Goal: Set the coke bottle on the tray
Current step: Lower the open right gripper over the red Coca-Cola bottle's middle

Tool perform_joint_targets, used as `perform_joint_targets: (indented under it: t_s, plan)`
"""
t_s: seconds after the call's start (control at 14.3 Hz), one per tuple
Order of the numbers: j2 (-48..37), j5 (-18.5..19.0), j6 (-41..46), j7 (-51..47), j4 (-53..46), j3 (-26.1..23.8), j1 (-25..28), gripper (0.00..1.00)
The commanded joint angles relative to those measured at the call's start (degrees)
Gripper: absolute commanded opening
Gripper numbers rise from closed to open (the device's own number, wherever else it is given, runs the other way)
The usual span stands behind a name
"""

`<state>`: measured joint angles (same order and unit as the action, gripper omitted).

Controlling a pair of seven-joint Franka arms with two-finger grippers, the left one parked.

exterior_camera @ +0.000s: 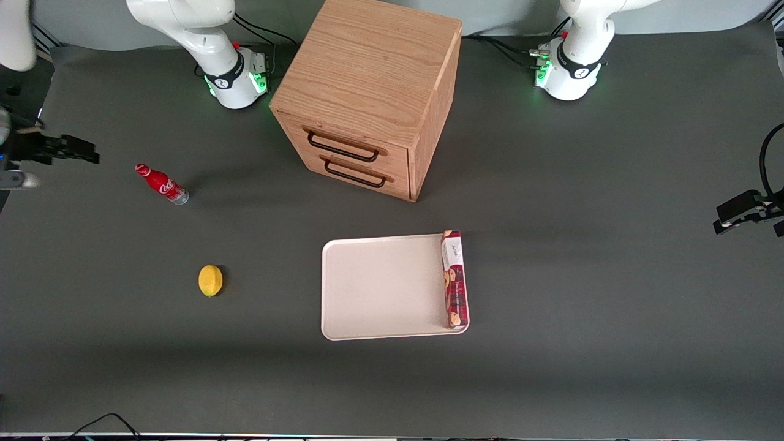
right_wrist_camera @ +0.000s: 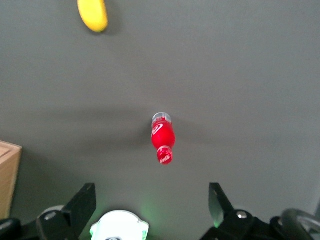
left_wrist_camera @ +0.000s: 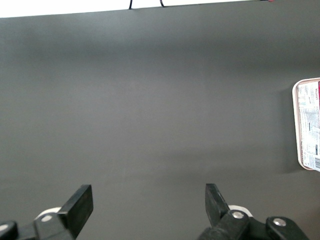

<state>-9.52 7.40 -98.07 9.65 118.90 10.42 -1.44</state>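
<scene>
The coke bottle is small and red with a red cap and a clear base. It stands upright on the dark table, well apart from the tray, toward the working arm's end. It also shows in the right wrist view. The cream-white tray lies flat mid-table, nearer the front camera than the cabinet. My right gripper hangs raised at the working arm's end of the table, apart from the bottle. In the wrist view the gripper is open and empty, with the bottle ahead of its fingers.
A long red cookie box lies along the tray's edge toward the parked arm. A yellow lemon sits nearer the front camera than the bottle. A wooden two-drawer cabinet stands between the arm bases.
</scene>
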Motion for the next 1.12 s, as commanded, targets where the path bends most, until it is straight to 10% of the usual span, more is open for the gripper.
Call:
perform_joint_targets:
  t_s: [0.0,0.63,1.05]
  plan:
    - [-7.6,1.3,-14.3,0.2,19.7,2.8,0.3,1.00]
    - [-0.9,3.8,-29.0,-0.4,26.8,3.1,-0.1,0.95]
    - [-0.3,3.9,-28.5,0.0,27.0,3.4,-0.1,0.19]
